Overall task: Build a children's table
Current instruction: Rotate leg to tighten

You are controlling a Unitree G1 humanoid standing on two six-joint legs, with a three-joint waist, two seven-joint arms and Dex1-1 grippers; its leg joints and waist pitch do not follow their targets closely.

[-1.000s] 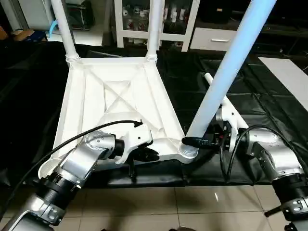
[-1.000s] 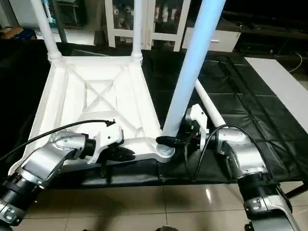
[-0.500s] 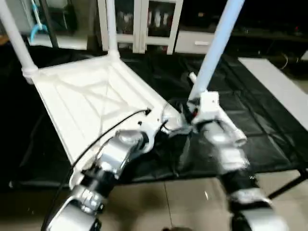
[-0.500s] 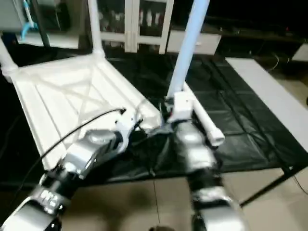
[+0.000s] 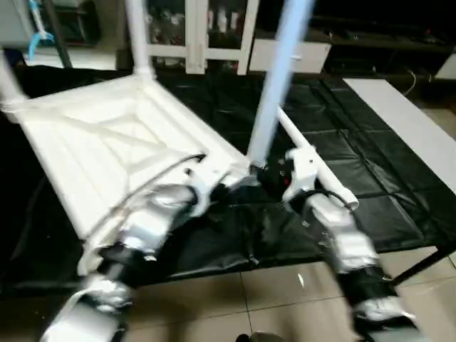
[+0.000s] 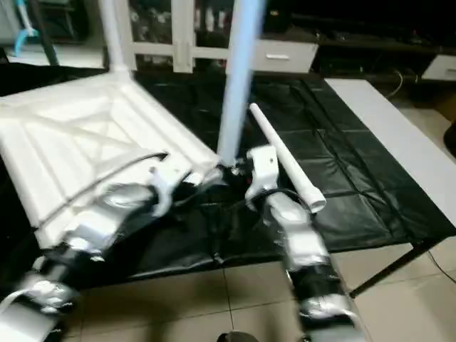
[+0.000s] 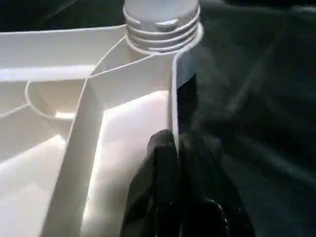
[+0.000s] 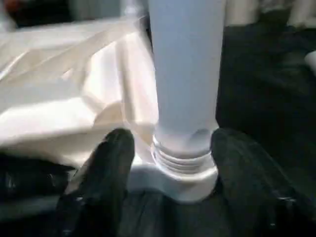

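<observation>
1. The table top (image 5: 107, 153) lies upside down on the black cloth (image 5: 335, 135).
2. Our left gripper (image 7: 177, 163) pinches its edge.
3. Our right gripper (image 8: 170, 163) sits open around the upright leg (image 8: 186, 74), which points straight up between the fingers (image 8: 106, 168).
</observation>
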